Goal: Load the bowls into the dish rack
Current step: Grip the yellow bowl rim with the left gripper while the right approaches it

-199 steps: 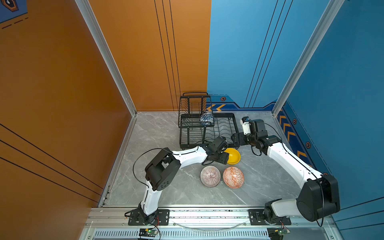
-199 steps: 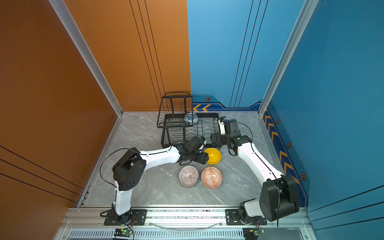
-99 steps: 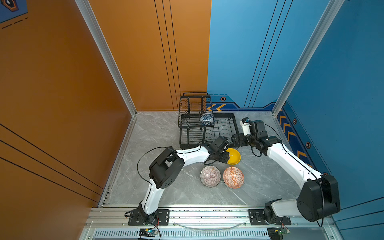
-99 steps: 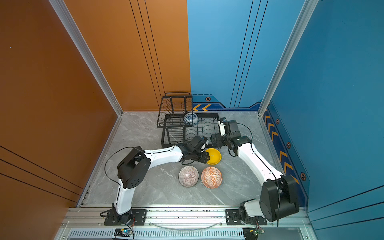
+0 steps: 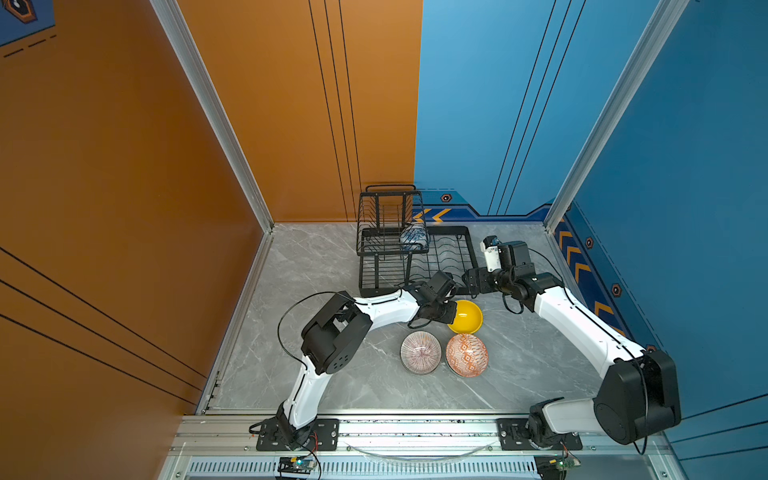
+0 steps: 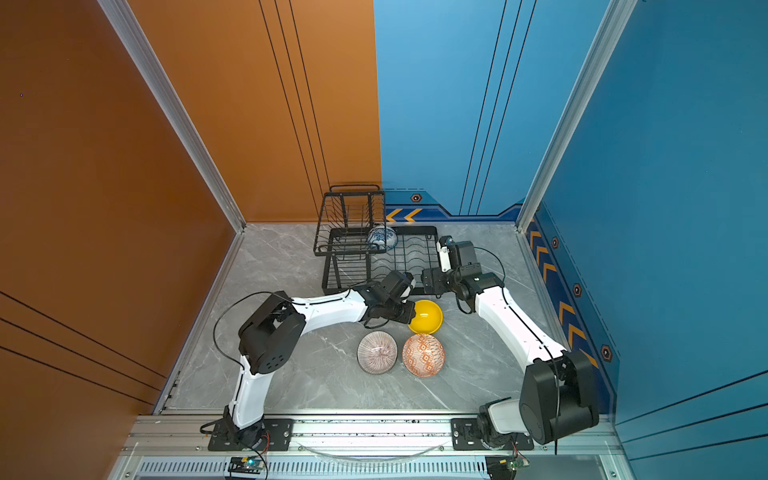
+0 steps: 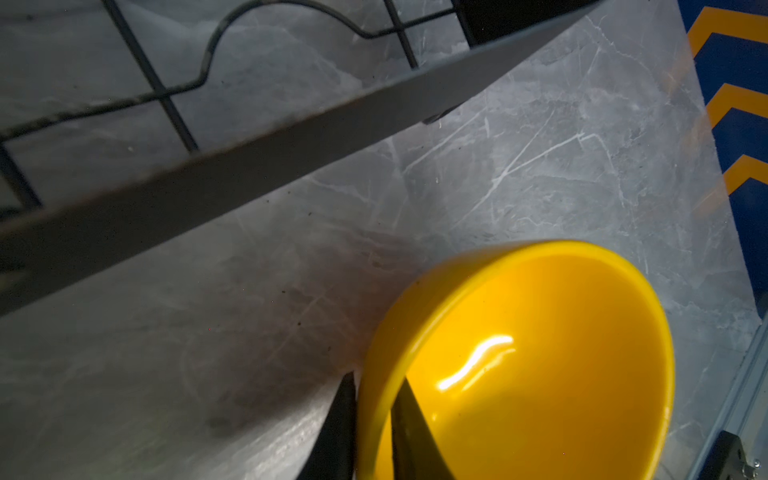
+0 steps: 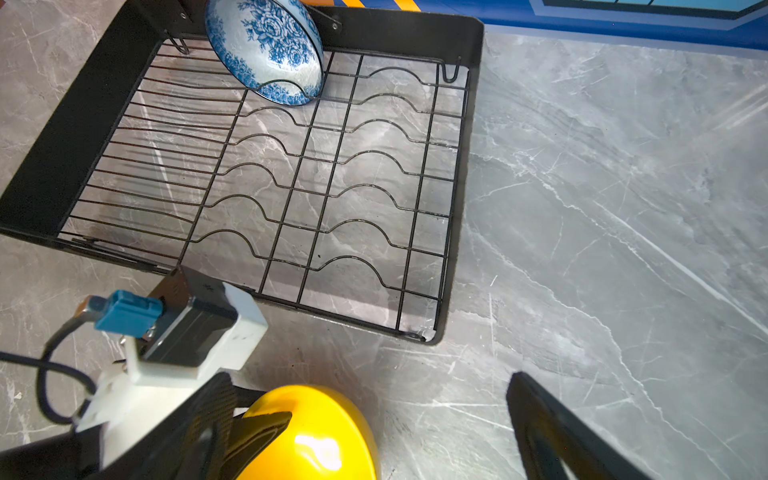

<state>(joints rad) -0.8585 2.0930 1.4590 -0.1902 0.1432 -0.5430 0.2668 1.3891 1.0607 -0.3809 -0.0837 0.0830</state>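
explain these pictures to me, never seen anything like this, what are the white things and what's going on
Two white robot arms, each ending in a two-fingered gripper. Two pictures look down on the whole scene; two come from cameras on the wrists. On the table are a rack with a blue bowl leaning in it, a striped bowl, an orange bowl and a yellow bowl. The left gripper pinches the yellow bowl's rim, one finger inside, one outside. The right gripper is open, holding nothing.

Four bowls: one blue-white floral bowl (image 5: 413, 240) far, one yellow bowl (image 5: 468, 319) in the middle, one pinkish striped bowl (image 5: 420, 352) and one orange-white bowl (image 5: 466, 354) near. One dish rack (image 8: 58, 166). Two arms: left arm (image 5: 386, 308), right arm (image 5: 575, 322).
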